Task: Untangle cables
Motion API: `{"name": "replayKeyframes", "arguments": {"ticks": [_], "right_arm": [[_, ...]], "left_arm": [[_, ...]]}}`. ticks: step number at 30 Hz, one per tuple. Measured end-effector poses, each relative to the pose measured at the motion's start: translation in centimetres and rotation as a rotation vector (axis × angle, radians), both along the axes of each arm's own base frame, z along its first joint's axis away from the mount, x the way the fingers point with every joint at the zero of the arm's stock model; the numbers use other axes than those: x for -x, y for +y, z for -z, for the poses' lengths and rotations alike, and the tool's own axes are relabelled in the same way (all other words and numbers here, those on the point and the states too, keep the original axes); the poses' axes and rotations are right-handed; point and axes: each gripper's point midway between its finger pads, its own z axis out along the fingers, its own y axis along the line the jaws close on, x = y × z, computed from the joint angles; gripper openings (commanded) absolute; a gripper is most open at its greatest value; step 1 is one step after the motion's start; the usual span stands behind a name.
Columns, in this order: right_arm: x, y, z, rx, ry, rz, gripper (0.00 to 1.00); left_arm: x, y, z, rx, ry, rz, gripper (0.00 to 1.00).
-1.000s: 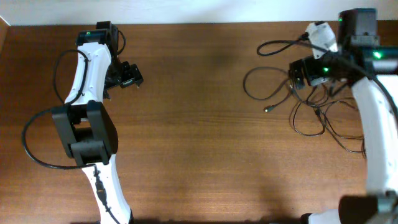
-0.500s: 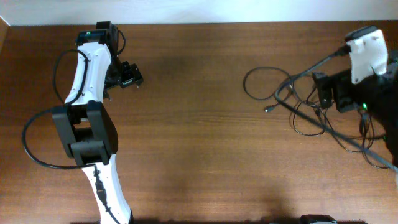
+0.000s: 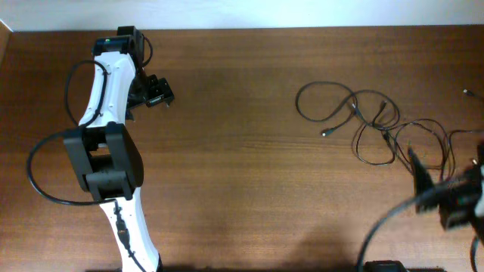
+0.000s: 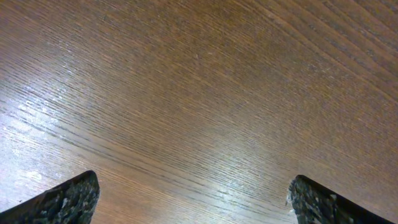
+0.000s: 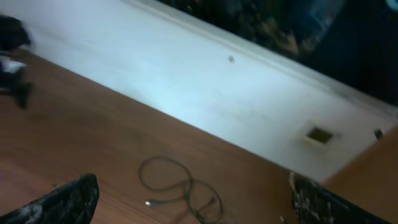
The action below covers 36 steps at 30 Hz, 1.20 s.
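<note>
Thin black cables (image 3: 354, 110) — loose looping strands

no readable text, no labels, no brands, no numbers

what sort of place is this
Probably a robot test bench: a wooden table against a white wall, a white robot arm at it, thin black cables laid out.

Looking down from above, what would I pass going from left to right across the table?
White left arm → left fingers → bare brown table → loose black cables.
</note>
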Motion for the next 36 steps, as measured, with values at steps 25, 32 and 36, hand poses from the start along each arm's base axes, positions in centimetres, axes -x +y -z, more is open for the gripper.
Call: {"name": "replayKeyframes", "arguments": {"ticks": [25,32,36], "right_arm": [[12.6,0.1,9.7,0.021,0.285,-0.104,0.98],[13.6,0.0,12.3,0.021,0.274,-0.105,0.98],[12.9,0.1,15.7,0.021,0.269,-0.105,0.98]], "left_arm": [[0.0,0.0,0.0,0.000,0.000,0.000,0.99],[0.0,0.0,0.0,0.000,0.001,0.000,0.99],[0.0,0.0,0.0,0.000,0.001,0.000,0.99]]}}
